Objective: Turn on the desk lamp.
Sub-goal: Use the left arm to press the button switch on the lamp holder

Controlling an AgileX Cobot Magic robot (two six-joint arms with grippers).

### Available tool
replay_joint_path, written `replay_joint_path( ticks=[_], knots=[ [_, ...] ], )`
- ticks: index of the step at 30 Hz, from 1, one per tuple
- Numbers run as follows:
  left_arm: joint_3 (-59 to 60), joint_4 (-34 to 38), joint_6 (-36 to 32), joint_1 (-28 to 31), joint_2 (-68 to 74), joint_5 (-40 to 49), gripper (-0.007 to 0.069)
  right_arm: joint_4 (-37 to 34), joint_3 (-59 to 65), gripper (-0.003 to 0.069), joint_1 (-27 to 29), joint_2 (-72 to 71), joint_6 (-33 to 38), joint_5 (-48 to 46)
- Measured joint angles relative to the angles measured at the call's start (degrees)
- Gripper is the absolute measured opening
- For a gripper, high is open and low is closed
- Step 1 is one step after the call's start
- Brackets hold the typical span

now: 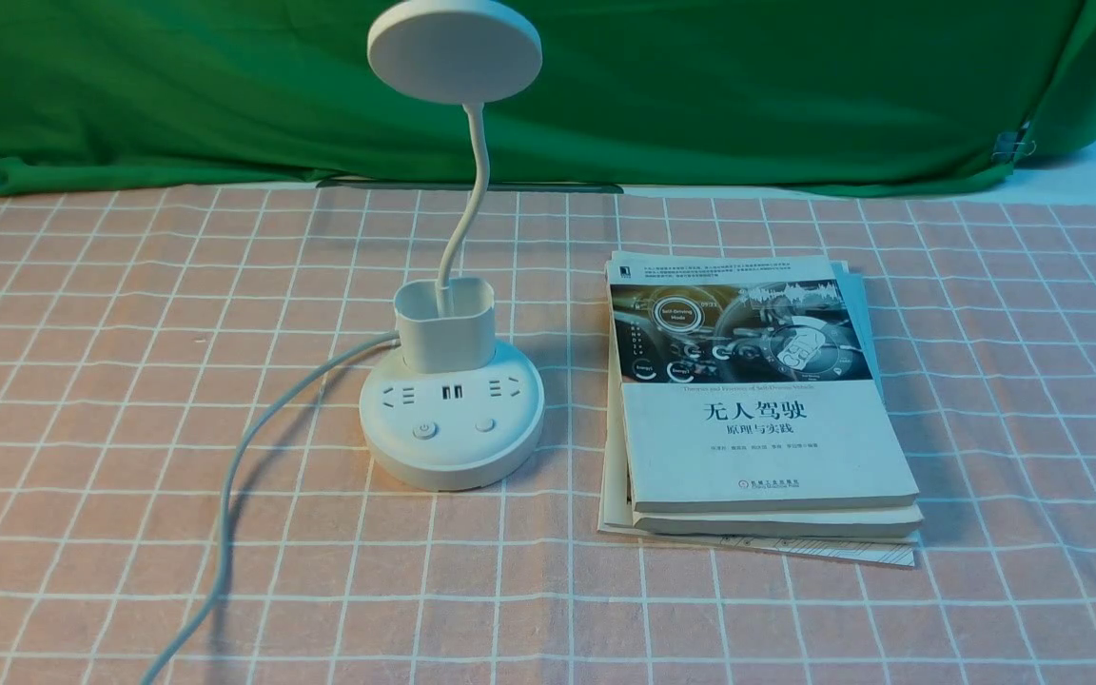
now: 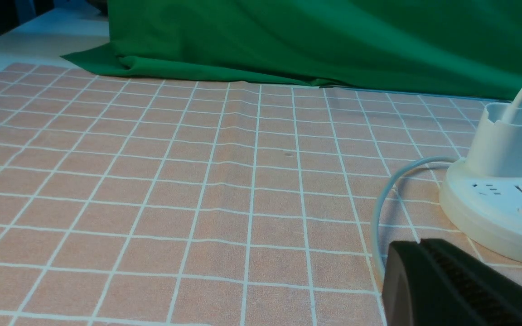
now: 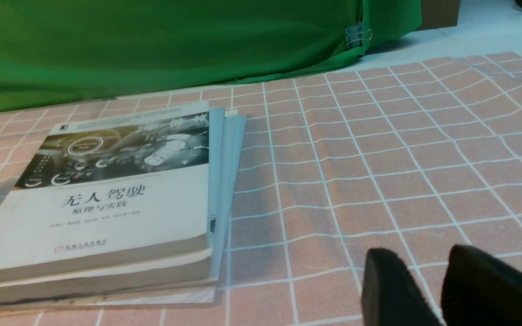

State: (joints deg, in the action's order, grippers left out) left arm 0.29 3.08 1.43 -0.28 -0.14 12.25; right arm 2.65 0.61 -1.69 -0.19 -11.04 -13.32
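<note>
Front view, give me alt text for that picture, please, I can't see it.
A white desk lamp with a round disc head and thin bent neck stands on a pink checked tablecloth, its cord curving toward the camera. To its right lies a stack of books, and a green cloth hangs behind.

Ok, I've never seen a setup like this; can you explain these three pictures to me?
It's a two-armed robot. The front picture looks forward from between its arms; the other two come from cameras on its wrists. On the checked cloth stand a white desk lamp, on the robot's left, and a stack of books, further right. The left end effector is closed with nothing visible in it; the right end effector is slightly open and empty.
</note>
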Motion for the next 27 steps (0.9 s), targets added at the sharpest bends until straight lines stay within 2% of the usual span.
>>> replay_joint_path(
  ticks=[24, 27],
  knots=[
    [0.00, -1.08, -0.12, 0.00, 0.00, -0.25, 0.0022, 0.00, 0.00, 0.0241, 0.00, 0.00, 0.00, 0.00],
    [0.00, 3.28, 3.01, 0.00, 0.00, -1.93, 0.0022, 0.00, 0.00, 0.0241, 0.00, 0.00, 0.00, 0.00]
  ],
)
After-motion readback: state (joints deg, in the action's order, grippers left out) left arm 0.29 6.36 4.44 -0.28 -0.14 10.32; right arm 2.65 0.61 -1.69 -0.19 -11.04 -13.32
